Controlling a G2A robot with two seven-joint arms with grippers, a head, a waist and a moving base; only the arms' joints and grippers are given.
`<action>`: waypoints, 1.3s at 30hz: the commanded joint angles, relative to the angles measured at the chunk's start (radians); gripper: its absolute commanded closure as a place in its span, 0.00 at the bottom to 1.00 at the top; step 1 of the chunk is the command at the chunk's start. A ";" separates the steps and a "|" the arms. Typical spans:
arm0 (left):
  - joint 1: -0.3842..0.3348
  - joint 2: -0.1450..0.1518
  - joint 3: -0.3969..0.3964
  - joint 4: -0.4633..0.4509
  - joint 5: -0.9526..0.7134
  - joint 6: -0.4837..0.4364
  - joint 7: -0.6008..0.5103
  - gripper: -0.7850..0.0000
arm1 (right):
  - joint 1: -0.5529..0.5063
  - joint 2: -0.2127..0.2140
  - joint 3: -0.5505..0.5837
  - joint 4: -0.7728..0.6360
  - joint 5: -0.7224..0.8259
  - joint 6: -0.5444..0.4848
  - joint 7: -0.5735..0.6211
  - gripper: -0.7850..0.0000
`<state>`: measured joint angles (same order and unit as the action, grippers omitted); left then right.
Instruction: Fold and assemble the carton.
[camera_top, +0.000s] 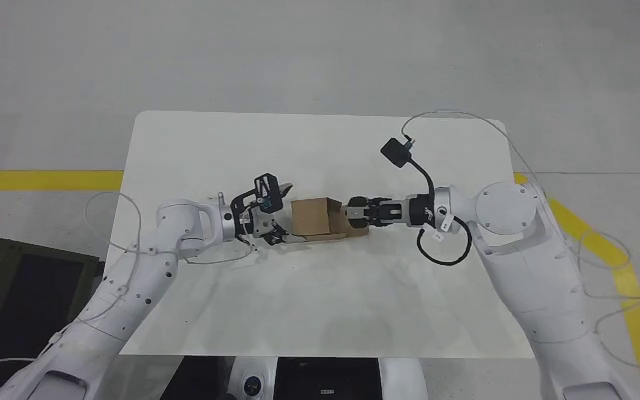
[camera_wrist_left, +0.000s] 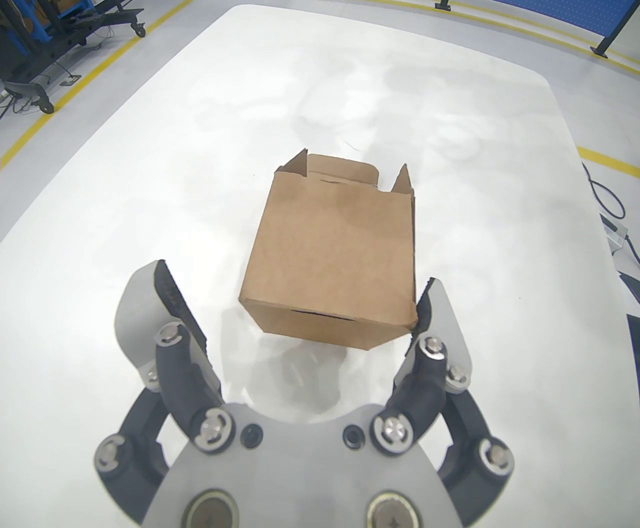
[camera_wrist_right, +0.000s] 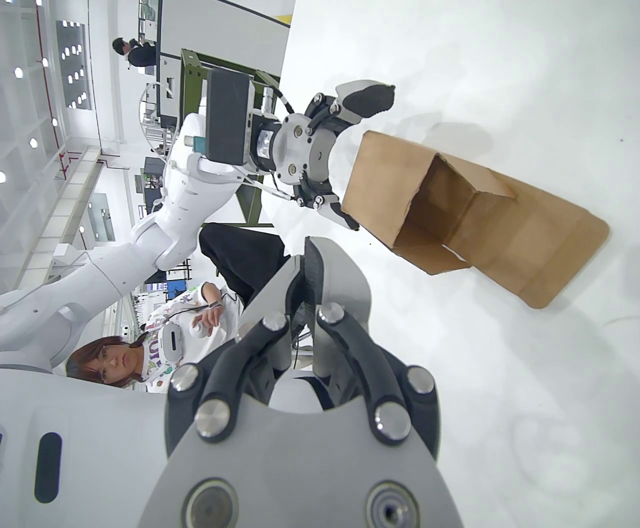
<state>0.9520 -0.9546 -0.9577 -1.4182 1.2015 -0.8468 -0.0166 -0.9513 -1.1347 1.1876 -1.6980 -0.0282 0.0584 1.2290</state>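
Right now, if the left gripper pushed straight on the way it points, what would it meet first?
The carton: its closed end lies just ahead of the left gripper, between the open fingers, with one fingertip seemingly at its corner. Exact depth is hard to judge.

The brown carton (camera_top: 316, 216) is seen laid on its side mid-desk (camera_top: 300, 300), one end closed, the other end's flaps left open.

Bright even light, soft shadow under carton (camera_wrist_left: 330, 260), wrist-view edges bowed
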 joint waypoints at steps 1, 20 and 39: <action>-0.004 -0.003 0.005 0.003 0.006 -0.001 0.005 0.00 | -0.013 0.006 -0.012 -0.017 -0.062 0.053 0.024 1.00; -0.008 -0.017 0.009 -0.005 0.021 -0.018 -0.008 0.00 | 0.001 -0.007 -0.167 0.076 -0.192 0.264 -0.085 1.00; -0.001 -0.025 0.008 -0.006 0.030 -0.038 -0.030 0.00 | 0.157 -0.077 -0.326 0.285 -0.025 0.159 -0.174 1.00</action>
<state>0.9506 -0.9795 -0.9499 -1.4236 1.2292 -0.8843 -0.0455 -0.8061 -1.2067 0.8711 -1.4300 -0.0643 0.2237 1.0566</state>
